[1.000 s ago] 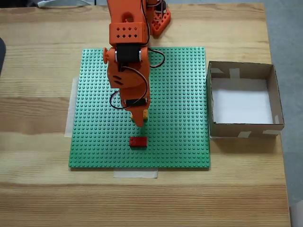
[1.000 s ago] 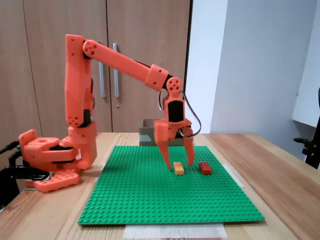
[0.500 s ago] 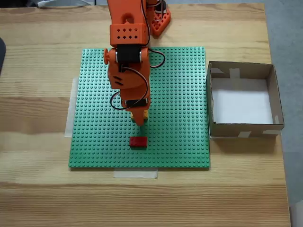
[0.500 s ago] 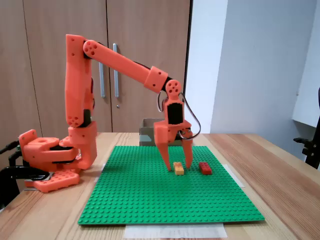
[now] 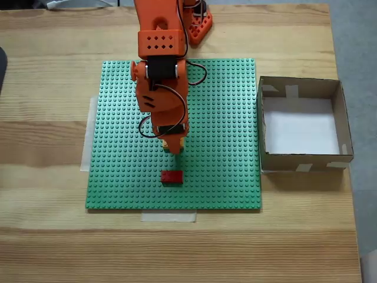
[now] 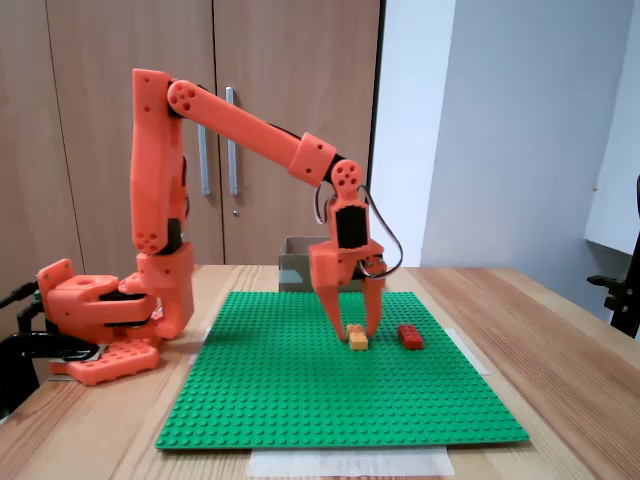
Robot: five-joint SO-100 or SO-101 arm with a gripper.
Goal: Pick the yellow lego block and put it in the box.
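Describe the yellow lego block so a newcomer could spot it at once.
Find the green studded baseplate on the wooden table. Near its middle the orange arm's pincer reaches down, one finger on each side of the yellow lego block. The brick beside it is the same size but red and stands free.

Table: pale wood, visible grain, matt | baseplate: green studded plastic | arm: orange plastic, prob. 3D-printed, matt | box: brown cardboard w/ pale tape | cabinet doors: smooth wood-look
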